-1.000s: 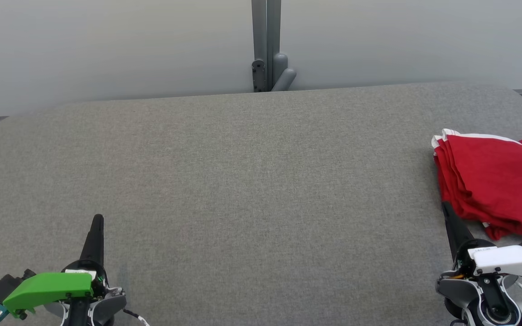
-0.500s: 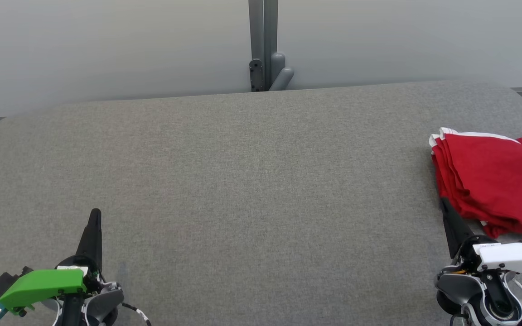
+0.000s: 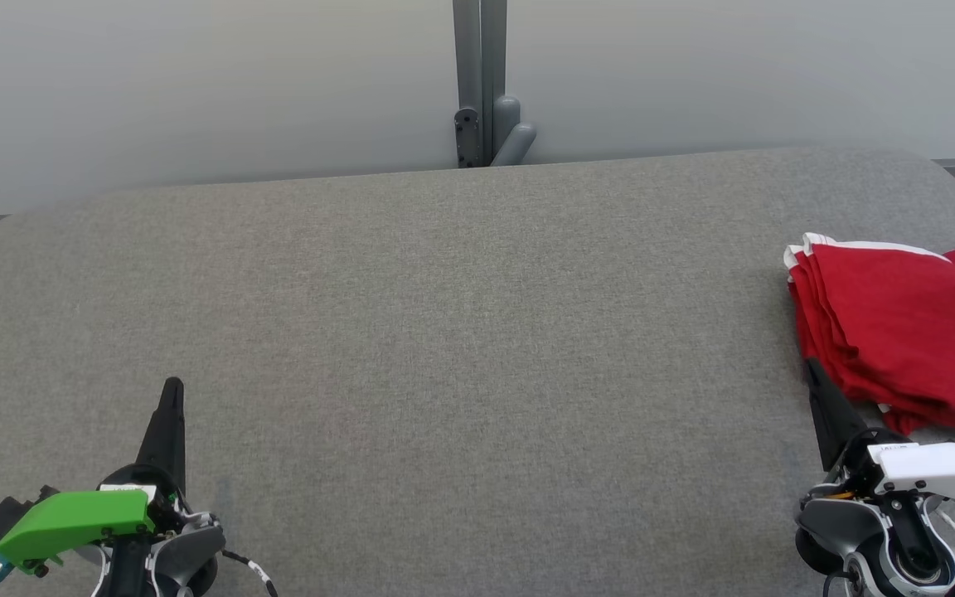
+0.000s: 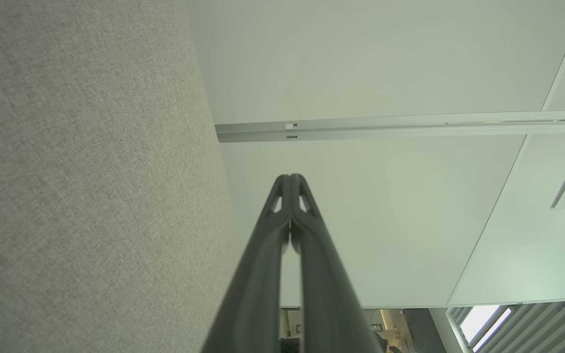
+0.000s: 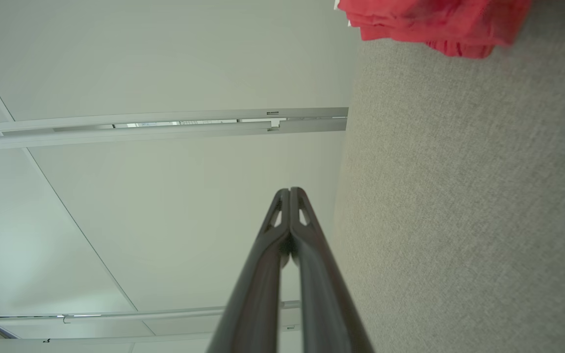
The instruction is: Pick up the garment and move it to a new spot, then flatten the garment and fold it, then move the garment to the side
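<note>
The garment [image 3: 900, 332] is red with white trim, folded into a stack at the right edge of the grey table [image 3: 461, 332]. The right wrist view catches a strip of the garment [image 5: 434, 24] along its top edge. My right gripper [image 3: 812, 366] sits at the lower right, shut and empty, its tip just beside the garment's near left corner. In its own view the right gripper [image 5: 290, 190] has both fingers pressed together. My left gripper [image 3: 172, 386] rests at the lower left, far from the garment, shut with nothing in it, and the left gripper [image 4: 290, 176] shows closed tips.
A grey post with a bracket [image 3: 482, 124] stands behind the table's far edge against the pale wall. The table's rounded corners curve away at the far left and far right.
The picture has shifted slightly as the camera moved. Both grippers have barely moved. The garment lies where it was.
</note>
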`<state>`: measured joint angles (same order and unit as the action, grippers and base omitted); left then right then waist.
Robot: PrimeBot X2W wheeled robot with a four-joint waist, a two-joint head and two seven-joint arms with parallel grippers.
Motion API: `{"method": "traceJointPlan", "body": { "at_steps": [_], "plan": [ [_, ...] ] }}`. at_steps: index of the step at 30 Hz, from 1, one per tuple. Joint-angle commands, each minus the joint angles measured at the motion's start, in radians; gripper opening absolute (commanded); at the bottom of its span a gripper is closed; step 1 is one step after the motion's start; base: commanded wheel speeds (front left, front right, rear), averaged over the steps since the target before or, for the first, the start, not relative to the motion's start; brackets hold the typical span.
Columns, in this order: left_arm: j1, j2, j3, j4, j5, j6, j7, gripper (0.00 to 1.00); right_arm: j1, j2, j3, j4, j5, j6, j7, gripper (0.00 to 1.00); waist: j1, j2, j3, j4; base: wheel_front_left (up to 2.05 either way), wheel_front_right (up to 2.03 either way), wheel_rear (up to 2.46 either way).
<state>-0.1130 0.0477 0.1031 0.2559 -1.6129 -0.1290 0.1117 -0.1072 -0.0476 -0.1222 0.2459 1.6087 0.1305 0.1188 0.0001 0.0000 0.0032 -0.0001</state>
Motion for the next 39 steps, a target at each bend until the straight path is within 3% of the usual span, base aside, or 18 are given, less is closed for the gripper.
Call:
{"method": "traceJointPlan", "body": {
  "at_steps": [1, 39],
  "plan": [
    [-0.01, 0.005, 0.005, -0.005, -0.001, -0.004, -0.001, 0.0, -0.006, -0.005, -0.003, 0.001, 0.006, 0.0, 0.003, 0.0, -0.0001, 0.0, 0.0, 0.0, 0.0, 0.0, 0.0],
    [-0.01, 0.005, 0.005, -0.005, -0.001, -0.004, -0.001, 0.0, -0.006, -0.005, -0.003, 0.001, 0.006, 0.0, 0.003, 0.0, -0.0001, 0.0, 0.0, 0.0, 0.0, 0.0, 0.0]
  ]
}}
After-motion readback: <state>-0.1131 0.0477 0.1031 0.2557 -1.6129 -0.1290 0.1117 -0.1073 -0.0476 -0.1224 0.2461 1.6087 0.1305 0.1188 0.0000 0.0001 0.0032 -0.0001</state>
